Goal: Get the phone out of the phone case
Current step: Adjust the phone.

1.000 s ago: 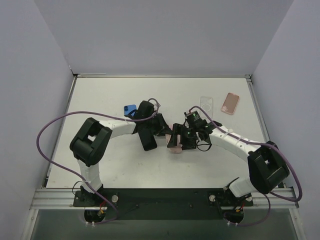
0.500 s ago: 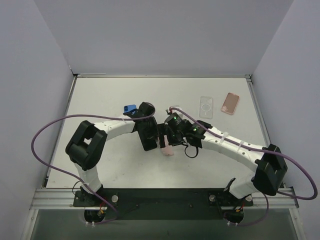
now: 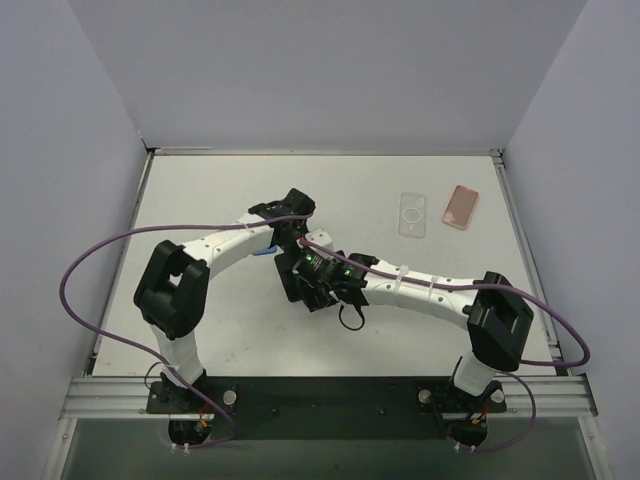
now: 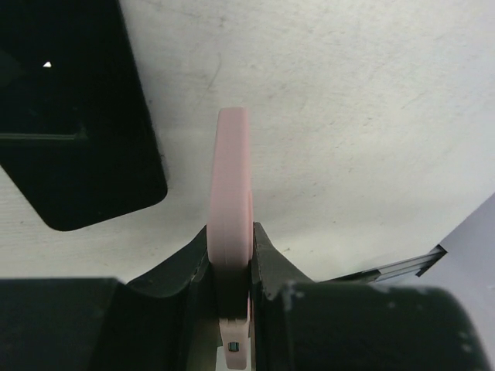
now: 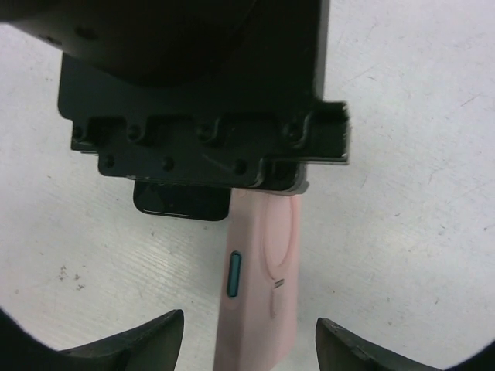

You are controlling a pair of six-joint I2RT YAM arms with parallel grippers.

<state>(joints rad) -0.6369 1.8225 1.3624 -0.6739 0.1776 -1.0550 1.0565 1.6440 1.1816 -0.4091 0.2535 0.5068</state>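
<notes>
While the left gripper [image 4: 230, 267] clamps the pink phone case [image 4: 230, 178] on edge above the table [image 4: 348, 93] as an anchor, the right gripper [image 5: 247, 338] stands open astride its free end. Whether the phone sits inside cannot be told

No words, brand names, numbers or labels can be read in any view. The pink phone case [image 5: 259, 294] shows only a faint embossed ring. The clear case [image 3: 412, 214], toward one o'clock on the table [image 3: 200, 190], bears a plain ring outline.

Overhead wide; wrist views close, share case [image 4: 230, 193]
</notes>
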